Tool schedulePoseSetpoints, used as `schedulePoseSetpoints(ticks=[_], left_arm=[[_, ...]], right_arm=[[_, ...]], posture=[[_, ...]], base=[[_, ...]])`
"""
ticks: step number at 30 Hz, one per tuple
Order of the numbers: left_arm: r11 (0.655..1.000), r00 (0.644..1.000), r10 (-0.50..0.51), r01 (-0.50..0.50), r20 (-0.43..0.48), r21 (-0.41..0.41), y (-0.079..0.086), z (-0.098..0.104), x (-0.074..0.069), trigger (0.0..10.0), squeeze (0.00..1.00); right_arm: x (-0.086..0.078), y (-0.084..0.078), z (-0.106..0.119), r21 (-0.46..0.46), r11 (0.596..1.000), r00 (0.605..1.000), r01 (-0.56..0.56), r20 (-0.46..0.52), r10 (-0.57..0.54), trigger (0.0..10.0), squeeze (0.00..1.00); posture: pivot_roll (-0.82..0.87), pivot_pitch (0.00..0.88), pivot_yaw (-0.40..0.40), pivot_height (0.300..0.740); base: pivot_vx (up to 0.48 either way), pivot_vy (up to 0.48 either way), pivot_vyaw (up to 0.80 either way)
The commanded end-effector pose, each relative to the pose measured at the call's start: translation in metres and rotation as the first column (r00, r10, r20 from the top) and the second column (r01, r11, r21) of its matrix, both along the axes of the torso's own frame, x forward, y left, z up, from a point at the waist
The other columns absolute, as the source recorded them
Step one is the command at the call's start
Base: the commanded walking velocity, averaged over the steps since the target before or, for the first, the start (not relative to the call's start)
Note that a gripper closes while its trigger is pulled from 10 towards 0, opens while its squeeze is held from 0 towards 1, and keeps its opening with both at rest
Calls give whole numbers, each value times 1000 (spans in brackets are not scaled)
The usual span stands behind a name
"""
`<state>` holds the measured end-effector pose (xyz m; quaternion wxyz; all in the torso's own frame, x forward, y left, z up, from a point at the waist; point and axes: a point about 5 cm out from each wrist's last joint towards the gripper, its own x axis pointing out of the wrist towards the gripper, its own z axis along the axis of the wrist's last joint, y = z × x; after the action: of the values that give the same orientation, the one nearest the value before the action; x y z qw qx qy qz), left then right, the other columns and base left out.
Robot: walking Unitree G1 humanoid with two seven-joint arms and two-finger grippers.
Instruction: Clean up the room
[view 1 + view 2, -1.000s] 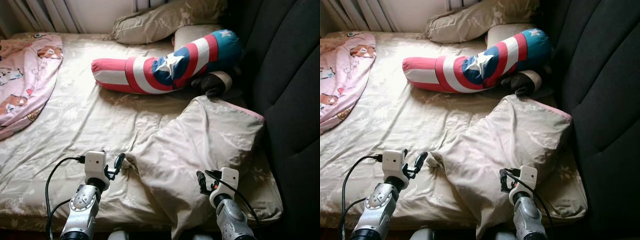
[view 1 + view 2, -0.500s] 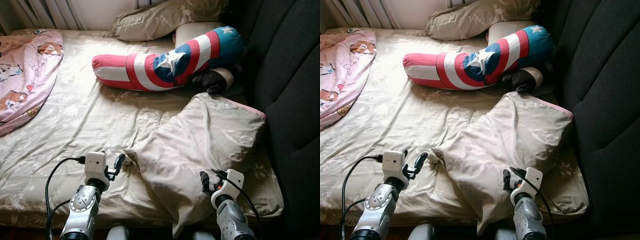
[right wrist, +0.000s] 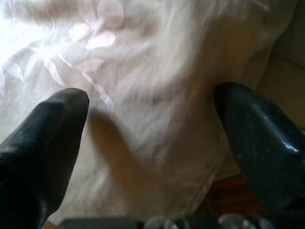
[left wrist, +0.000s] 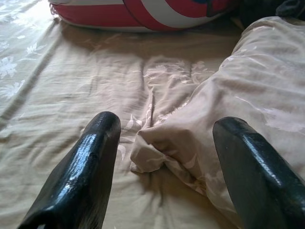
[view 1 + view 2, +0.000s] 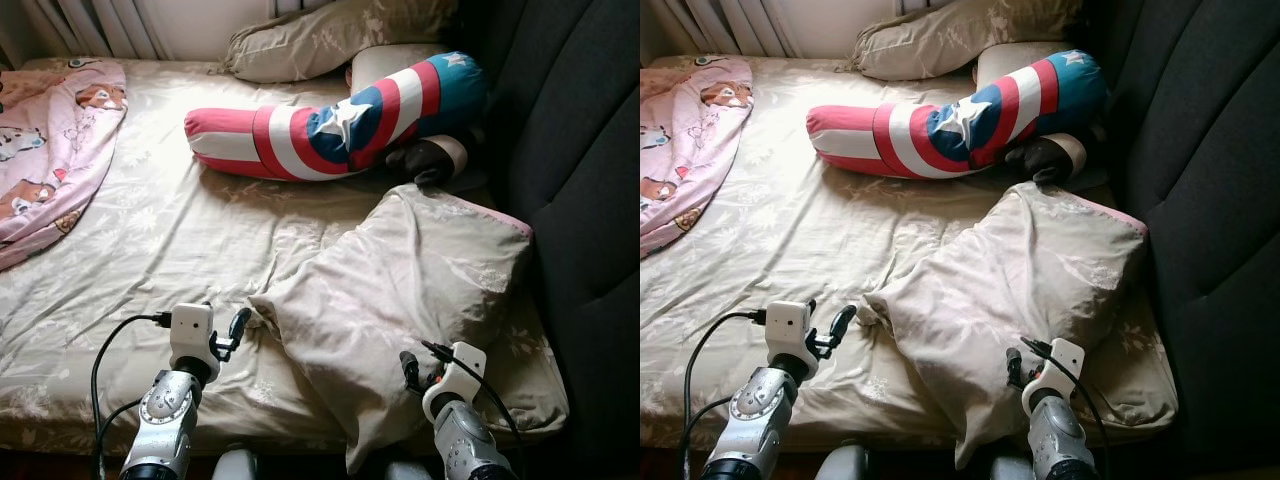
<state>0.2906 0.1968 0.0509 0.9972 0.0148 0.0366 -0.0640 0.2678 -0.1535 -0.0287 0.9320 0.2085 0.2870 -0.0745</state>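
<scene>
My right gripper (image 5: 410, 366) has crept lower along the pillow (image 5: 400, 300) lying at the bed's (image 5: 150, 230) near right edge; fingers spread, gripping nothing. Left gripper (image 5: 232, 330) stays released beside the pillow's corner. I judge both are now lined up to grab.

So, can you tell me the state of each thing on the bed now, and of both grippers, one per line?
Beige pillow: crumpled, lying on the bed, its lower end hanging over the bed's edge.
Striped bolster: lying bent across the bed.
Pink blanket: rumpled at the bed's left side.
Back pillow: lying at the bed's far end.
Left gripper: open, facing the pillow's corner.
Right gripper: open, close over the pillow.
</scene>
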Motion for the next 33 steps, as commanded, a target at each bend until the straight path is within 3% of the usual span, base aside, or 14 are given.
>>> schedulePoseSetpoints(ticks=[1, 11, 19, 23, 33], left_arm=[[1000, 1000, -19, 20, -17, 24, 0, -2, -2, 10000, 0], [999, 1000, -22, 22, -9, 32, 4, 0, -6, 10000, 0], [997, 999, -36, 36, 1, 64, 12, 6, -11, 10000, 0], [995, 999, -55, 54, 1, 83, 14, 10, -17, 10000, 0], [994, 998, -61, 60, 6, 95, 17, 19, -27, 10000, 0]], right_arm=[[-5, -2, -5, 3, 1000, 999, 6, -37, -6, 10000, 0], [-5, -3, -7, -6, 1000, 995, 12, -97, -13, 10000, 0], [-7, 8, -11, 40, 999, 991, -27, -128, 32, 10000, 0], [-11, 9, -14, 18, 999, 987, -27, -159, 29, 10000, 0], [-13, 9, -16, 22, 999, 987, -27, -155, 30, 10000, 0]], posture=[[37, 146, -20, 664], [60, 179, -11, 664], [95, 218, 7, 664], [116, 247, 30, 664], [148, 305, 42, 664]], base=[[0, 0, 0], [0, 0, 0], [0, 0, 0], [0, 0, 0], [0, 0, 0]])
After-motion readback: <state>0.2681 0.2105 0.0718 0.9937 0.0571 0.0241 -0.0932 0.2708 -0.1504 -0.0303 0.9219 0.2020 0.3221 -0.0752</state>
